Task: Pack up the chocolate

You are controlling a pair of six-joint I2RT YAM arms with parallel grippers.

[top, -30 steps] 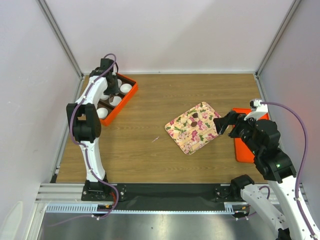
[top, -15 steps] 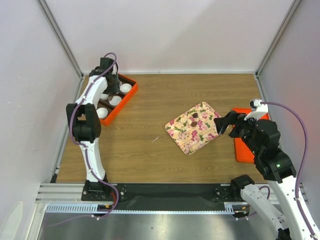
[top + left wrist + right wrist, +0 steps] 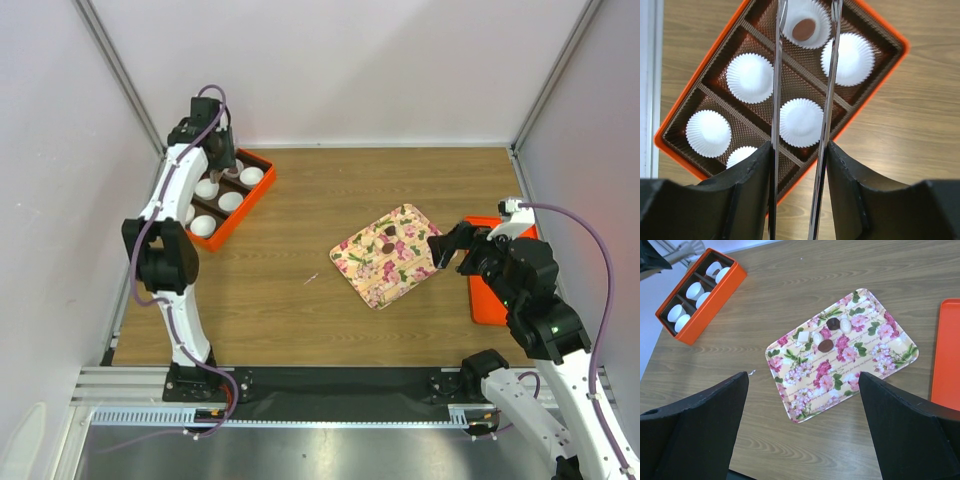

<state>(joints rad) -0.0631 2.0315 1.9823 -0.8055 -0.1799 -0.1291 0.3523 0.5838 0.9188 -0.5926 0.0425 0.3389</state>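
Two dark brown chocolate pieces (image 3: 825,345) lie on the pink-flowered tray (image 3: 860,365), with a few paler pieces beside them; they also show in the top view (image 3: 387,240). One chocolate (image 3: 803,29) sits in a white paper cup in the orange box (image 3: 895,40). My left gripper (image 3: 800,150) is shut on metal tongs (image 3: 776,100), whose tips stand apart and empty above that cup. In the top view the left gripper (image 3: 220,158) hangs over the box's far end (image 3: 262,185). My right gripper (image 3: 802,376) is open and empty above the table, near the tray's near edge (image 3: 445,250).
The box holds several white paper cups (image 3: 801,122), the others without chocolate. An orange lid (image 3: 490,290) lies at the table's right edge, under my right arm. Grey walls close in the table on the left, back and right.
My left gripper has lifted with the tongs and still hangs over the box's far end. The right arm has not moved.
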